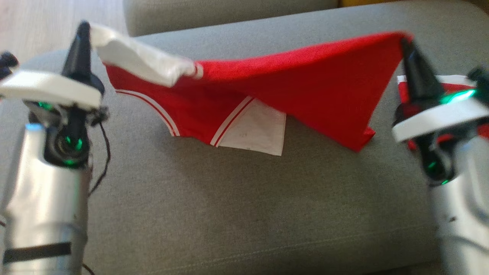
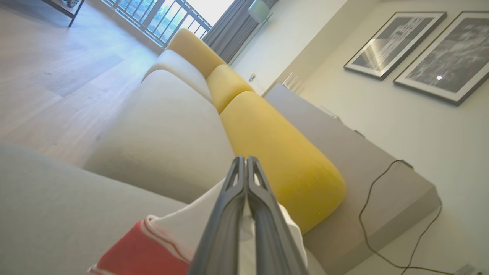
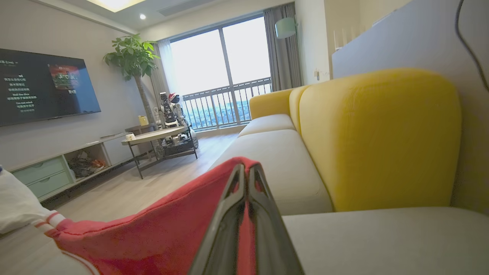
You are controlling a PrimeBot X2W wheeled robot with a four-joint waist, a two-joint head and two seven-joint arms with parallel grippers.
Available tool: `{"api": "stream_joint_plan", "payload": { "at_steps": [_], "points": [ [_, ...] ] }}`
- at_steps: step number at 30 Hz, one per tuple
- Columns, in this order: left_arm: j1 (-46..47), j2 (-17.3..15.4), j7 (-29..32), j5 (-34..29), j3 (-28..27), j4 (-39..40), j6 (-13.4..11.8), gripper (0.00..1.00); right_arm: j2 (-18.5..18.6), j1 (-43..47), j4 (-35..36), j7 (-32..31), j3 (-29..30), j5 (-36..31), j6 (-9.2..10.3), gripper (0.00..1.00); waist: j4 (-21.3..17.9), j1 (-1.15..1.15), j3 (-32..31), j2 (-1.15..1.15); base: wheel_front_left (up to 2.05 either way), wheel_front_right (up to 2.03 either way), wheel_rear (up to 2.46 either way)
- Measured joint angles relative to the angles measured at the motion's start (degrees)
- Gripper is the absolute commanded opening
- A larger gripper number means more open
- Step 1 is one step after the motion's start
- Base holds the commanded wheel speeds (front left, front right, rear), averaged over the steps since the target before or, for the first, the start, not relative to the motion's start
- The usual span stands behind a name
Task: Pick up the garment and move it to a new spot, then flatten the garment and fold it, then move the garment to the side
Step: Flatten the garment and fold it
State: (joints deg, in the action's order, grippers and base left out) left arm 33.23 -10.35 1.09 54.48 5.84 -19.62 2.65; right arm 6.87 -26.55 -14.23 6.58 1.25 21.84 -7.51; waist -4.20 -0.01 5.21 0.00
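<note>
Head view, left gripper (image 1: 83, 28), right gripper (image 1: 404, 41) both clamped on garment (image 1: 305, 84) corners (above sofa (image 1: 229, 210))

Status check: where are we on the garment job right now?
Pickup looks done: the left end effector pinches the garment by its white sleeve, the right end effector a red corner, cloth stretched between them above the grey cushion. In hand: the carry. Left: laying it down, flattening, folding, moving it aside.

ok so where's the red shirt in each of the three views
Head view: shirt hangs across the middle, between left hand and right hand.
Left wrist view: bottom centre, white sleeve and a red patch around the fingers.
Right wrist view: lower left to centre, pinched at the fingertips.
Shared landmark: the grey sofa seat.
</note>
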Motion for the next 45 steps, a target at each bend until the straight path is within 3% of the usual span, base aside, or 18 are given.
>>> {"api": "stream_joint_plan", "payload": {
  "at_steps": [4,9,13,17,21,29,34,37,40,45],
  "points": [
    [4.7,0.3,3.9,2.9,-1.5,3.6,-3.3,0.0,2.7,-4.1,4.0,-5.8,2.0,0.4,0.0,0.0,-0.5,0.0,-1.0,0.0,0.0,0.0,0.0],
    [15.8,0.8,6.0,3.8,-2.7,3.7,-6.5,0.0,5.2,-11.4,4.1,-12.1,2.6,1.0,0.0,0.0,-0.5,0.0,0.3,0.0,0.0,0.0,0.0],
    [26.6,0.9,5.7,2.9,-2.6,-0.4,-6.7,0.0,7.3,-19.8,1.5,-14.7,1.4,-0.1,0.0,0.0,-0.5,0.0,3.0,0.0,0.0,0.0,0.0],
    [38.6,-0.3,1.9,-2.9,-0.2,-6.9,-6.1,0.0,7.9,-30.6,-4.6,-14.5,-1.1,-2.8,0.0,0.0,-0.7,0.01,7.0,0.0,0.0,0.0,0.0],
    [51.4,-2.2,-3.8,-9.6,2.3,-15.0,-5.3,0.0,7.5,-41.8,-12.9,-10.3,-2.9,-7.2,0.0,0.0,-1.2,0.02,12.0,0.0,0.0,0.0,0.0],
    [66.7,-3.6,-15.0,-18.0,6.5,-26.4,1.0,0.0,4.8,-58.6,-26.1,6.3,1.4,-19.0,0.0,0.0,-1.9,0.03,21.3,-0.01,0.0,0.0,0.0],
    [67.9,-3.6,-15.8,-19.1,6.1,-25.6,3.6,0.0,4.4,-60.9,-27.0,8.1,4.4,-22.6,0.0,0.0,-1.2,0.03,24.9,-0.01,0.0,0.0,0.0],
    [65.4,-3.7,-15.8,-19.9,4.3,-20.5,4.4,0.0,4.0,-60.5,-27.7,8.1,4.9,-23.9,0.0,0.0,-0.2,0.03,26.8,-0.01,0.0,0.0,0.0],
    [59.2,-3.8,-15.8,-19.4,3.3,-15.5,4.5,0.0,4.0,-57.8,-26.9,8.1,4.9,-23.9,0.0,0.0,1.1,0.02,27.8,-0.01,0.0,0.0,0.0],
    [41.7,-4.3,-15.8,-12.0,5.0,-7.4,4.5,0.0,4.4,-48.2,-27.8,8.1,3.7,-22.1,0.0,0.0,2.2,0.01,26.5,0.0,0.0,0.0,0.0]
  ]
}}
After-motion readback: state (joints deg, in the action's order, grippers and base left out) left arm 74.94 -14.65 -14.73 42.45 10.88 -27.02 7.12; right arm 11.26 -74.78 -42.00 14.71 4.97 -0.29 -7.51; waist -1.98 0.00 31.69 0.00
